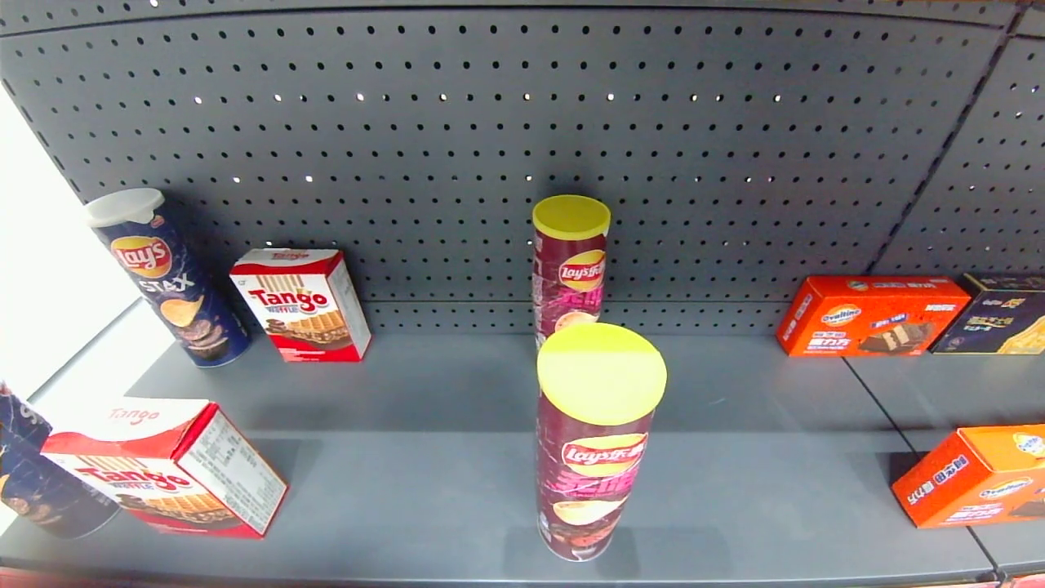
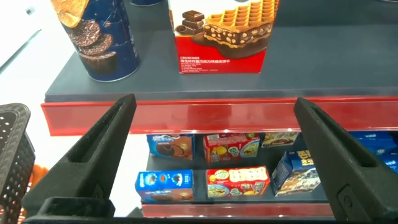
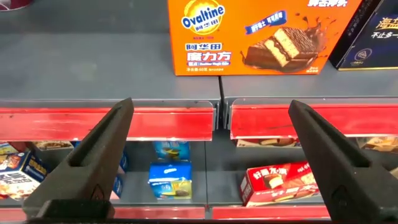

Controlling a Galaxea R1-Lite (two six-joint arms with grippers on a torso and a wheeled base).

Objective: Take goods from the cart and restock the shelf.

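On the grey shelf (image 1: 424, 457) stand two maroon chip cans with yellow lids, one in front (image 1: 598, 445) and one behind it (image 1: 570, 265) by the pegboard. My left gripper (image 2: 214, 168) is open and empty below the shelf's red front rail (image 2: 211, 116), facing a blue chip can (image 2: 102, 37) and a red wafer box (image 2: 221, 34). My right gripper (image 3: 214, 165) is open and empty too, before the red rail (image 3: 106, 121) under an orange chocolate-wafer box (image 3: 255, 34).
More goods line the shelf: a blue can (image 1: 167, 278), wafer boxes (image 1: 302, 306) (image 1: 163, 469), orange boxes (image 1: 869, 314) (image 1: 976, 478) and a dark box (image 1: 1000, 314). A lower shelf holds small boxes (image 2: 236, 180). A black mesh basket (image 2: 12, 155) is beside the left gripper.
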